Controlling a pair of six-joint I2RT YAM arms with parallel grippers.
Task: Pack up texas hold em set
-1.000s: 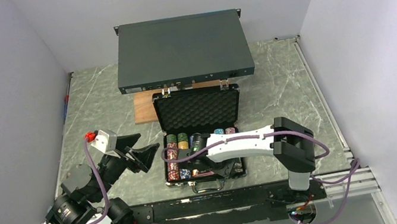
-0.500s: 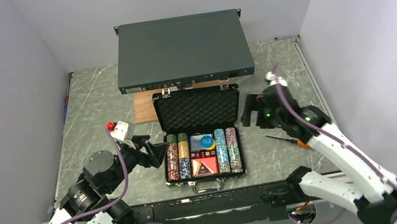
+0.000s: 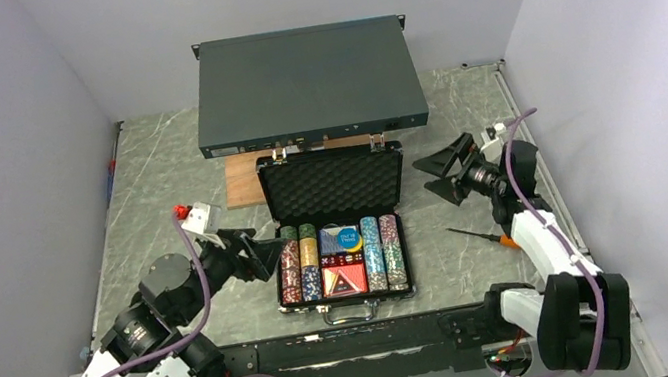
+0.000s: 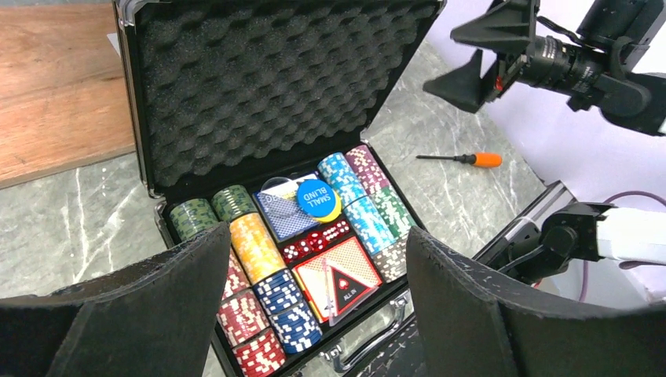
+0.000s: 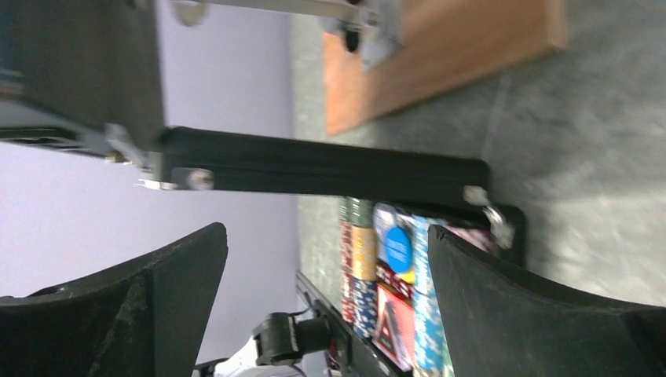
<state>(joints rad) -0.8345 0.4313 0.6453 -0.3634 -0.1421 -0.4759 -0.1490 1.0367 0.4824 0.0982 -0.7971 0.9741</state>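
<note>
The texas hold em set [image 3: 348, 293] is a black case lying open at the table's middle, its foam-lined lid [image 3: 334, 186] standing upright. Inside I see chip rows [image 4: 259, 251], a blue disc [image 4: 316, 197], red dice [image 4: 318, 239] and a red card deck [image 4: 345, 279]. My left gripper [image 3: 259, 254] hovers open just left of the case, facing it; in the left wrist view its jaws [image 4: 318, 236] frame the chips, holding nothing. The right gripper [image 3: 437, 172] is open and empty beside the lid's right edge, pointing left. The right wrist view [image 5: 326, 234] shows the lid edge-on.
A large dark grey rack box [image 3: 306, 83] stands behind the case, with a wooden board [image 3: 241, 181] under the lid's back left. An orange-handled screwdriver [image 3: 484, 236] lies on the marble right of the case. Walls close in on three sides.
My right arm has lifted out of the case, swung right and opened its jaws beside the lid. The left gripper has moved closer to the case's left side.
</note>
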